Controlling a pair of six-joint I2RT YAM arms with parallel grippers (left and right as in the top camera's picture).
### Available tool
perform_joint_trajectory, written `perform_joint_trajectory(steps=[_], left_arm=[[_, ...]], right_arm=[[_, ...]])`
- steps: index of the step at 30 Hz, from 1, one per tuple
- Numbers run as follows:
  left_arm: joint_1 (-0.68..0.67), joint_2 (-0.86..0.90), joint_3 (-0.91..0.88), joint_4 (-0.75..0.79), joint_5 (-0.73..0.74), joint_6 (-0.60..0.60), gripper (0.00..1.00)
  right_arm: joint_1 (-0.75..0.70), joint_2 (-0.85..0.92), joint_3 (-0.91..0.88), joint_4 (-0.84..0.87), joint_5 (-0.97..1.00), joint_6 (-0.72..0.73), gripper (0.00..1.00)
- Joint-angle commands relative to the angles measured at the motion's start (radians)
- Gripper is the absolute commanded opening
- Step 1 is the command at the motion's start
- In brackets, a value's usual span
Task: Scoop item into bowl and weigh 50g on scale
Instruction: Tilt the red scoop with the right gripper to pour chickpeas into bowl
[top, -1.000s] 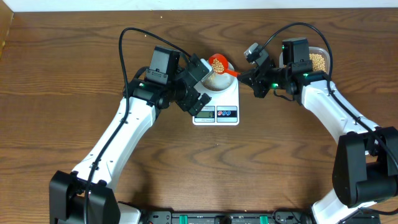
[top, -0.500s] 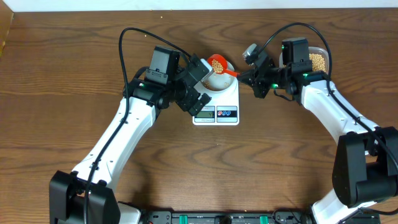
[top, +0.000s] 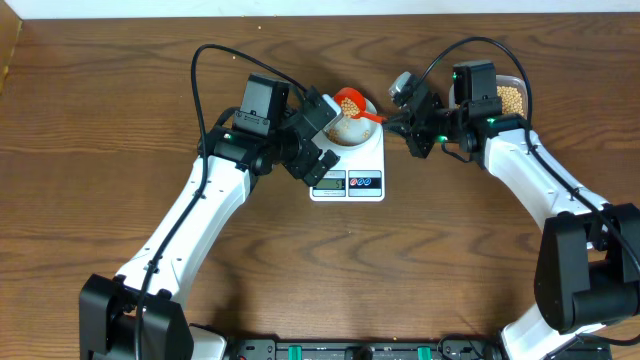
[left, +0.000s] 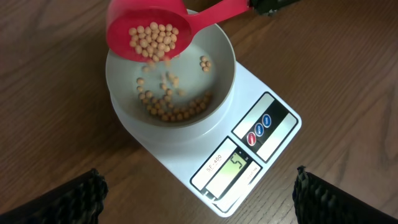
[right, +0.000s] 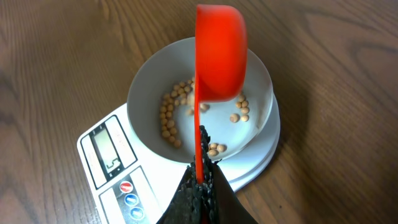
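A pale bowl (left: 217, 93) stands on the white scale (left: 273, 99), whose display (left: 233, 167) is lit. My right gripper (right: 200, 180) is shut on the handle of a red scoop (right: 221, 56). The scoop (left: 149, 31) is tipped over the bowl's far side, and tan beans are dropping from it onto the beans (left: 177, 111) lying in the bowl. My left gripper (left: 199, 208) hangs open above the scale's front corner, its fingers (left: 68, 199) wide apart and holding nothing. From overhead, the scoop (top: 348, 101) is over the bowl (top: 352, 137).
A clear tub (top: 512, 97) of beans sits at the back right, behind my right arm. The scale's round buttons (left: 260, 129) face the front. Bare wooden table (top: 120, 120) surrounds the scale, and the left arm reaches in from the front left.
The scoop has tipped a little further over the bowl and beans are falling out. Both arms have otherwise stayed in place.
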Motion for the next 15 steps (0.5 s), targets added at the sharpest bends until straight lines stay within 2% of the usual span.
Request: perform_joint_trajectory(steps=[1, 15], left_arm=[[0.003, -0.024, -0.005, 0.001, 0.012, 0.005, 0.98], [0.003, -0.024, -0.005, 0.001, 0.012, 0.005, 0.98]], right_arm=[[0.014, -0.011, -0.005, 0.002, -0.007, -0.045, 0.01], [0.026, -0.011, -0.005, 0.002, -0.006, -0.156, 0.01]])
